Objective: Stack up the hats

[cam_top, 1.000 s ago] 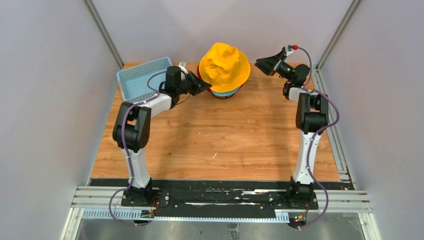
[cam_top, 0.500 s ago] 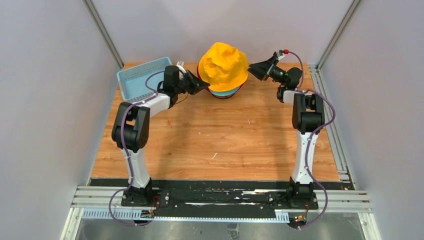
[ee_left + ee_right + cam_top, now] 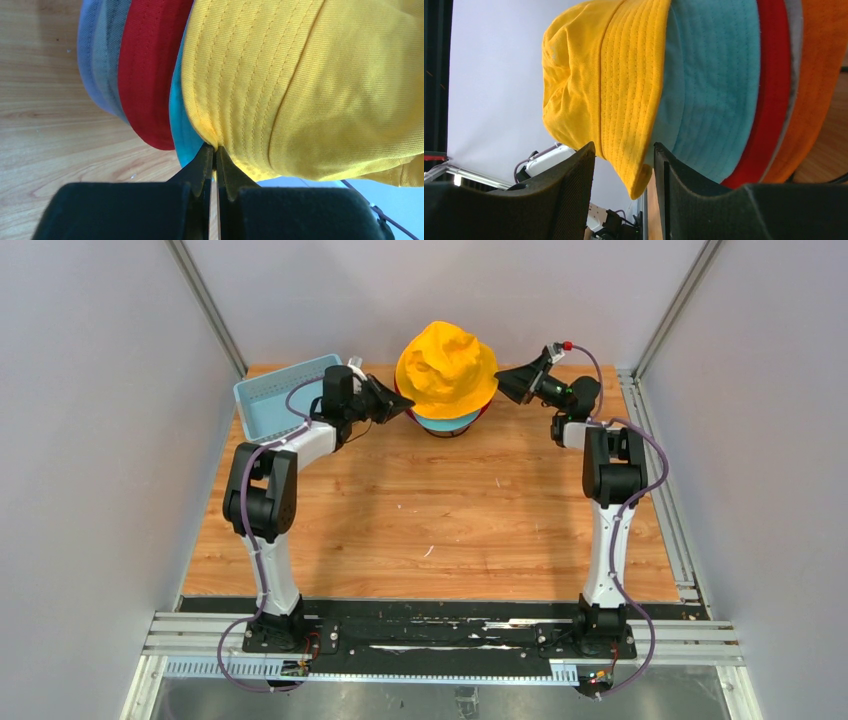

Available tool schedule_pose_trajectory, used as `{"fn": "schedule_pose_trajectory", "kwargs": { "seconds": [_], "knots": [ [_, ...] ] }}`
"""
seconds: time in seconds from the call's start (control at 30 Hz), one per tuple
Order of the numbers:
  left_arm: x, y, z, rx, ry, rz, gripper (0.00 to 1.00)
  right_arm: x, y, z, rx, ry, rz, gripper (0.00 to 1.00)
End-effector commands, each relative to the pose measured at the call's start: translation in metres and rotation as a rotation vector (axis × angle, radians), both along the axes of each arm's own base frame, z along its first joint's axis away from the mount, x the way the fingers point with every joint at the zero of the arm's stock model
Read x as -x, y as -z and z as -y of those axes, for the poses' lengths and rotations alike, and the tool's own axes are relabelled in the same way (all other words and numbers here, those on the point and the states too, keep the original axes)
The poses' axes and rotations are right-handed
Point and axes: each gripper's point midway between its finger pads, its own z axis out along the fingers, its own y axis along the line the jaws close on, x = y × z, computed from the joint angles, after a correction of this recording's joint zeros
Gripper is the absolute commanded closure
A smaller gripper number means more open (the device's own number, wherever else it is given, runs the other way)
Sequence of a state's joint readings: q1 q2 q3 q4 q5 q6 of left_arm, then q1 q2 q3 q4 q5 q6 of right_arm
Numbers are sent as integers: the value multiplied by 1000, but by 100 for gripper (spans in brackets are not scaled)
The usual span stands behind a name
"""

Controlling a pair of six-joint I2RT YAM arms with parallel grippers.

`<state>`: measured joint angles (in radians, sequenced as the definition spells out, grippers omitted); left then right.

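The hats sit in one stack at the back middle of the table, with the yellow hat (image 3: 447, 368) on top. Under it show the teal hat (image 3: 714, 85), red hat (image 3: 769, 100), grey hat (image 3: 793, 60) and orange hat (image 3: 819, 75). A lavender brim (image 3: 87, 45) shows in the left wrist view. My left gripper (image 3: 405, 403) is shut on the left edge of the yellow hat's brim (image 3: 215, 149). My right gripper (image 3: 503, 382) is open at the stack's right side, and the yellow brim's edge hangs between its fingers (image 3: 624, 146) without being pinched.
A light blue perforated basket (image 3: 275, 400) stands at the back left, just behind the left arm. Metal frame posts and grey walls close in the table's back and sides. Bare wood lies in front of the stack.
My right gripper has swung left and down from beside the stack until its open fingers straddle the yellow brim. My left gripper, still pinching the brim, has risen slightly.
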<state>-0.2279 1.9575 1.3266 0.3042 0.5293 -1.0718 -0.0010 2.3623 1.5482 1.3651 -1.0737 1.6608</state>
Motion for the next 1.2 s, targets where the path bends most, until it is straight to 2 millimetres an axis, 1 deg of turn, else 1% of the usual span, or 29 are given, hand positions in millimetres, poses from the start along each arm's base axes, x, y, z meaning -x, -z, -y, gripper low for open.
{"fn": "schedule_pose_trajectory", "kwargs": {
  "seconds": [0.0,0.07,0.1,0.13,0.17,0.23,0.27,0.3,0.43,0.47,0.67,0.77,0.87,1.03,1.17],
  "knots": [
    [-12,-9,-2,-4,-5,45,95,5,-7,-24,14,-58,66,53],
    [-13,-9,-3,-5,-5,45,95,4,-8,-29,13,-66,68,55],
    [-14,-9,-3,-5,-5,46,95,3,-8,-31,12,-69,67,57],
    [-14,-9,-3,-7,-5,44,95,2,-8,-32,12,-70,68,61],
    [-14,-9,-4,-7,-7,44,95,1,-9,-33,11,-69,68,67],
    [-16,-8,-6,-10,-11,41,95,-2,-7,-33,9,-62,60,88],
    [-16,-7,-8,-13,-15,41,95,-5,-4,-32,10,-56,50,96],
    [-17,-6,-9,-16,-19,39,95,-8,1,-32,16,-47,41,99],
    [-19,-1,-12,-24,-24,28,95,-23,23,-28,52,-14,3,99],
    [-19,1,-12,-24,-23,24,95,-27,26,-27,54,-10,-1,99],
    [-17,6,-14,-36,-25,15,95,-41,22,-25,49,-5,11,99],
    [-16,9,-15,-41,-27,8,95,-49,25,-21,56,9,7,99],
    [-16,13,-14,-45,-26,1,95,-55,33,-17,59,17,-8,100],
    [-14,25,-14,-52,-25,-21,95,-58,47,-15,65,20,-35,99],
    [-12,34,-15,-58,-25,-38,95,-58,53,-15,68,18,-43,99]
  ]
}}
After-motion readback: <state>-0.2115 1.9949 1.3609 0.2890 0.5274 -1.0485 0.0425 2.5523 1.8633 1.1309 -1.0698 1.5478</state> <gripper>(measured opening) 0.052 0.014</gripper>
